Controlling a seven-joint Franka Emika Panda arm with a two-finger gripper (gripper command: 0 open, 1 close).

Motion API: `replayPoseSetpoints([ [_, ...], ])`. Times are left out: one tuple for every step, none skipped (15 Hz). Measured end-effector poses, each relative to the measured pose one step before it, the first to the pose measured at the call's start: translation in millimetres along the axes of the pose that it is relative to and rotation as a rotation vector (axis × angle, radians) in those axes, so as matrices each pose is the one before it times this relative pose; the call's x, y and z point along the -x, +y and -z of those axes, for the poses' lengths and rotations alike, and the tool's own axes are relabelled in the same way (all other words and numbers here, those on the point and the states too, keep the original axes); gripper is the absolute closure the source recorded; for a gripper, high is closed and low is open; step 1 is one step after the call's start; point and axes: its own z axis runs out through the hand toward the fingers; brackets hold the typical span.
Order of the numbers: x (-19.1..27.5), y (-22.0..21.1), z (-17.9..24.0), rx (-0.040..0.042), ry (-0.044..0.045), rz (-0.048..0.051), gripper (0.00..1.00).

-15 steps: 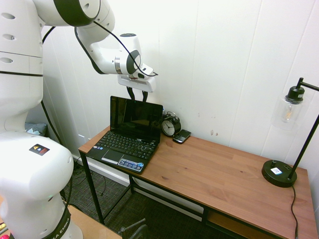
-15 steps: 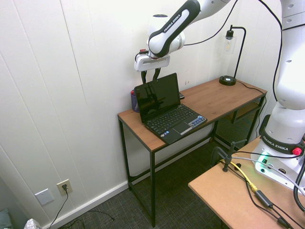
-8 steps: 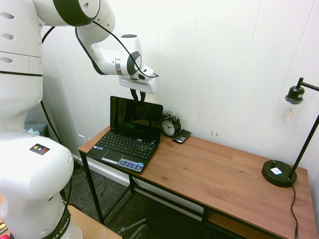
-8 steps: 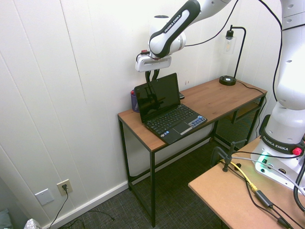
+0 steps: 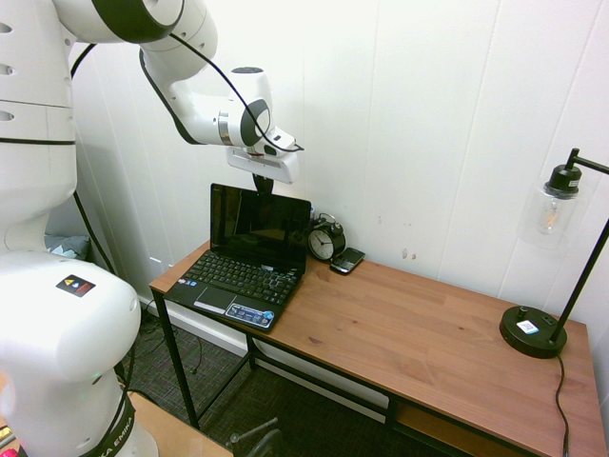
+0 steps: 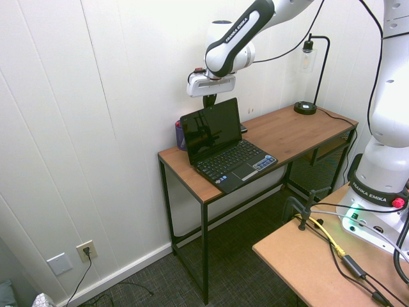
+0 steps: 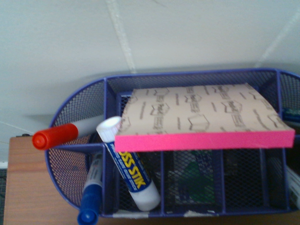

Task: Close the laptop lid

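I have the gripper (image 5: 263, 184) just above the top edge of the laptop lid (image 5: 259, 222), a bit behind it, close to the wall. Its two fingers are pressed together with nothing between them (good, a closed tip makes a nice pusher).

The laptop lid stands up nearly straight, at the back of the keyboard (image 5: 244, 277), on the end of the desk (image 5: 419, 333) closest to my arm. It is wide open, so the closing has not started yet.

Behind the lid sits a blue mesh organizer (image 7: 75, 168). In it I see a pink pad of sticky notes (image 7: 201, 123), a glue stick (image 7: 130, 169), a red marker (image 7: 55, 136) and a blue marker (image 7: 91, 206). Just beside the lid are an alarm clock (image 5: 325, 241) and a phone (image 5: 347, 259).

To do this well, I think I should dip the tip down a little behind the top edge of the lid, near its middle, then push toward the keyboard. I should follow the lid round and down, slow and soft, so it does not slam. I must not go too low behind the lid, or I may bump the organizer.
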Motion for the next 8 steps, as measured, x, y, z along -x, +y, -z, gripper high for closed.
replayPoseSetpoints([
  [1.70, 5.39, 4.39, 0.00051, 0.00049, -0.00311, 1.00],
  [1.58, 4.95, 4.93, -0.00048, 0.00148, -0.00330, 1.00],
  [2.28, 5.76, 4.45, 0.00169, 0.00024, -0.00678, 1.00],
  [3.63, 7.35, 3.08, 0.00464, -0.00174, -0.00794, 1.00],
  [3.77, 9.90, 1.48, 0.00864, -0.00346, -0.00648, 1.00],
  [3.76, 12.41, -1.81, 0.01417, -0.00747, -0.00693, 1.00],
  [4.35, 13.82, -4.48, 0.01605, -0.01291, -0.01311, 1.00],
  [4.24, 13.49, -5.90, 0.00718, -0.01332, -0.01873, 1.00],
])
